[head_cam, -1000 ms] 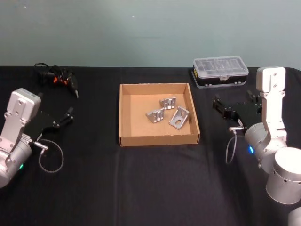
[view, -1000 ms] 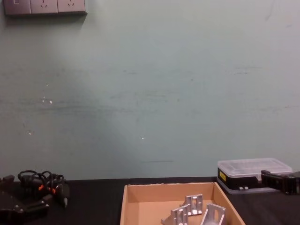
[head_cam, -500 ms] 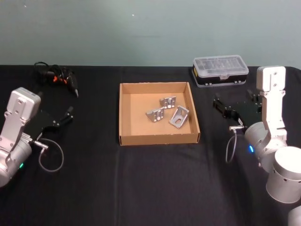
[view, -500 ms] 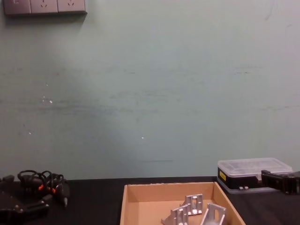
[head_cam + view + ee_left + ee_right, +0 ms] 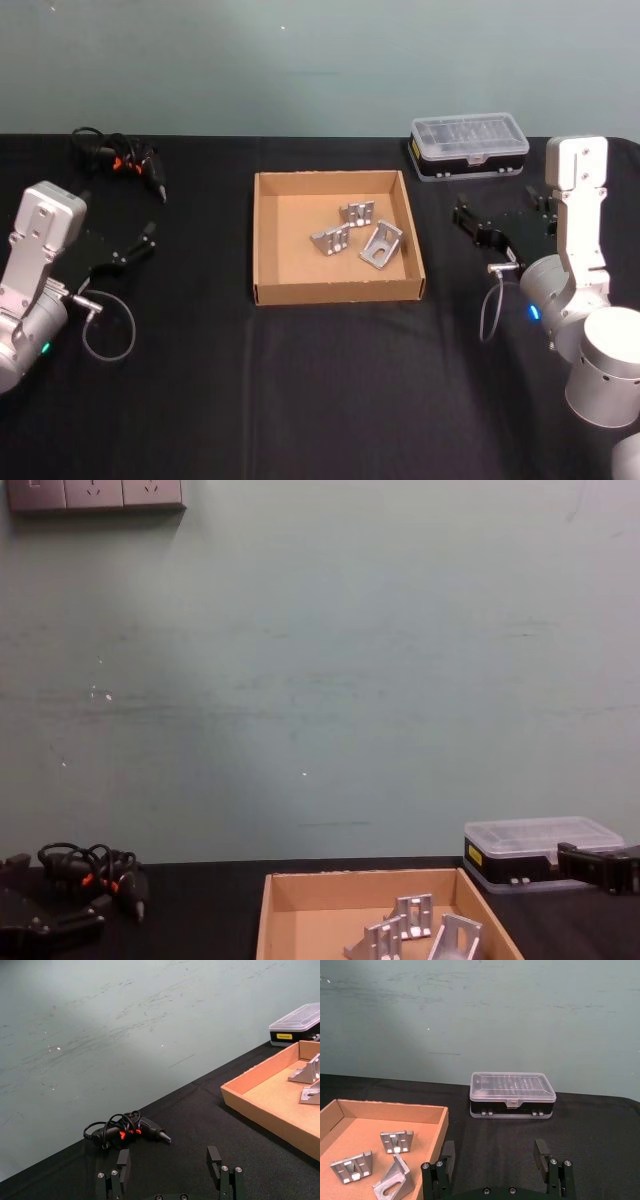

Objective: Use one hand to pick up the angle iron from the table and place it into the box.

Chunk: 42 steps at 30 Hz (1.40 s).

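Silver-grey angle irons, three of them, lie together in the box (image 5: 270, 240): one (image 5: 331, 241) at the middle, one (image 5: 357, 214) behind it, one (image 5: 381, 246) nearest the right wall. We see none left on the black tabletop (image 5: 330, 390), so we judge the placing done; what remains is to keep both arms clear of the cardboard. The left hand (image 5: 135, 247) rests well to the box's left, fingers spread wide and holding nothing. The right hand (image 5: 475, 228) sits just right of the box, also wide and empty. Beyond lie one clear-lidded case (image 5: 468, 146) and one black glue gun with its cord coiled.
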Available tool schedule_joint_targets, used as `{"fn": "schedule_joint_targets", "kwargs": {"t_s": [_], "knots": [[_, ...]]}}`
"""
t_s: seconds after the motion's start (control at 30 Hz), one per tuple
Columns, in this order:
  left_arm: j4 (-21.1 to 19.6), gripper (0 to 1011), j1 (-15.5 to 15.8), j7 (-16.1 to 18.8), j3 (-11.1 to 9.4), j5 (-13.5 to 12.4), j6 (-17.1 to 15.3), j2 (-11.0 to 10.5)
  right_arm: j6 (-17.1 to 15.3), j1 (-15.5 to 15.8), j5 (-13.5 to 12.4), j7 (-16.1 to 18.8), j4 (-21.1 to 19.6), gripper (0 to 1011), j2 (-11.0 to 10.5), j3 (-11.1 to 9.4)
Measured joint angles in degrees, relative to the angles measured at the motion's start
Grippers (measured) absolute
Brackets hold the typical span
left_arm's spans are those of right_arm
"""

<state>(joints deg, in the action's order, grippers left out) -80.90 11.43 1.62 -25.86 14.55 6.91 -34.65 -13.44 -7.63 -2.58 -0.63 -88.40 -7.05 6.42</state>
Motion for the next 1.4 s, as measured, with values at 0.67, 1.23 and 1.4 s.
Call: {"fn": "schedule_joint_targets", "kwargs": {"t_s": [0.67, 1.23, 1.4], "knots": [[0.0, 1000, 0.0, 0.0, 0.0, 0.0, 0.0, 0.0, 0.0, 0.0, 0.0, 0.0, 0.0, 1000, 0.0, 0.0], [0.0, 1000, 0.0, 0.0, 0.0, 0.0, 0.0, 0.0, 0.0, 0.0, 0.0, 0.0, 0.0, 1000, 0.0, 0.0], [0.0, 1000, 0.0, 0.0, 0.0, 0.0, 0.0, 0.0, 0.0, 0.0, 0.0, 0.0, 0.0, 1000, 0.0, 0.0]]}}
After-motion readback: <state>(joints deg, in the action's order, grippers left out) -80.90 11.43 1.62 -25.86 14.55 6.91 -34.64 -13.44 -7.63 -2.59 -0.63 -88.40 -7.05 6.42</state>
